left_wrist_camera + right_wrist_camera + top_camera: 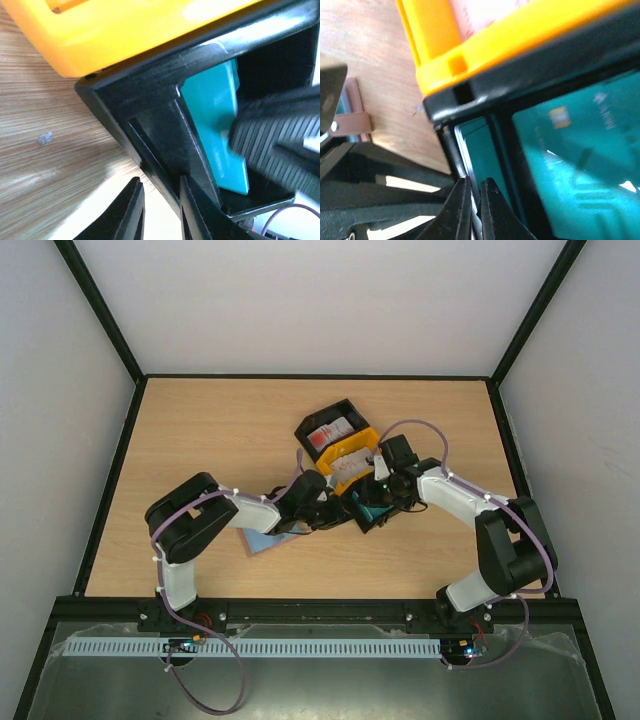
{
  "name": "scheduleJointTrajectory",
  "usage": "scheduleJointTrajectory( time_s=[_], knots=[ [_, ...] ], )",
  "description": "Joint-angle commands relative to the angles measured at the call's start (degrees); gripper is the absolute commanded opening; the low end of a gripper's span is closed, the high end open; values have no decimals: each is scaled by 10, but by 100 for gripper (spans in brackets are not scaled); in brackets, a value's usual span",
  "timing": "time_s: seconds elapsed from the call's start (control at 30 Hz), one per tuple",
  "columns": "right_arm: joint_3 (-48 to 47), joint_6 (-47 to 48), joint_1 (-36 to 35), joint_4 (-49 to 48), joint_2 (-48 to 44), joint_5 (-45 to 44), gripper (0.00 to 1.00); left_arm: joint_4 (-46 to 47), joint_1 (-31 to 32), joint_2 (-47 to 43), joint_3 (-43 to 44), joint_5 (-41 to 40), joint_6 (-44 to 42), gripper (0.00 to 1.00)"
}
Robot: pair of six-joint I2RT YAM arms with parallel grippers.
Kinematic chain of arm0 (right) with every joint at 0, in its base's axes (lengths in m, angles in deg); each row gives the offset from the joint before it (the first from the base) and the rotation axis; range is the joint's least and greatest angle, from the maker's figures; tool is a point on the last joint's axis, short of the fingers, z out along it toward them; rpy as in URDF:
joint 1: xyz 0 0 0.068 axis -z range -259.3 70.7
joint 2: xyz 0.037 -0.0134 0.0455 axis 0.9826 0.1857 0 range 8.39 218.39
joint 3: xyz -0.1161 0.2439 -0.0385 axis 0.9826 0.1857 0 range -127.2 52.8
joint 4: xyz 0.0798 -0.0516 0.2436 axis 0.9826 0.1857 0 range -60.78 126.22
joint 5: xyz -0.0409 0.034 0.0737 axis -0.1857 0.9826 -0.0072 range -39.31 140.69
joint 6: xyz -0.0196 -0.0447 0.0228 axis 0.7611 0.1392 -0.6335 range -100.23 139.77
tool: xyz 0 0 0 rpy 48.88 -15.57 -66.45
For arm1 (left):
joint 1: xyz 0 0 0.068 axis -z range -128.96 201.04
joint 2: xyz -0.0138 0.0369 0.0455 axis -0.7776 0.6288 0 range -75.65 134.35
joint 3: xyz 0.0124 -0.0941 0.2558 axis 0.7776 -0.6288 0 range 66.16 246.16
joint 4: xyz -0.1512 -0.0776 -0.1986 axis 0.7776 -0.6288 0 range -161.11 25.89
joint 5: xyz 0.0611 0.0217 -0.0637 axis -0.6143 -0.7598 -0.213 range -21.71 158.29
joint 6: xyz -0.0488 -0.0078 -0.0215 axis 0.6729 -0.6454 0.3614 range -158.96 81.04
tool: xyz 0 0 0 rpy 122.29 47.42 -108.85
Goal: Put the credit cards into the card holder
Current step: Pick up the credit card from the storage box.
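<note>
Right wrist: right claw [476, 189] nearly shut by teal card [580, 150]; left claw [160, 184] unclear.

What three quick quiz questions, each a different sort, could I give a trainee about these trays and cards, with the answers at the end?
1. True or false: the yellow tray sits between the far black tray and the near black tray.
2. Which colour are the cards in the near black tray? A white with red, B teal, C beige.
3. Name the pincer that seems to be shut on the edge of a teal card.
Key: 1 true. 2 B. 3 The right pincer.
</note>
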Motion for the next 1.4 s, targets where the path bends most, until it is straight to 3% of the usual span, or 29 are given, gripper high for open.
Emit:
scheduleJointTrajectory(
  time_s=[0.0, 0.53, 0.77, 0.97, 1.13, 1.37],
  knots=[
    [28, -4, -16, 44, 3, 53, 7, -20, 2, 28, 11, -35, -11, 22],
    [-2, -12, -24, 60, 5, -28, 32, -23, 2, 22, 7, -34, -11, 22],
    [-38, -2, -85, 105, 46, -141, 33, -38, 2, 7, 6, -50, -20, 22],
    [-51, -1, -98, 111, 55, -177, 37, -59, 2, -27, -7, -77, -32, 22],
    [-51, -10, -106, 104, 76, -155, 39, -77, 2, -58, -16, -102, -42, 22],
    [-55, -34, -113, 94, 52, -119, 32, -76, 3, -39, -6, -98, -38, 22]
  ],
)
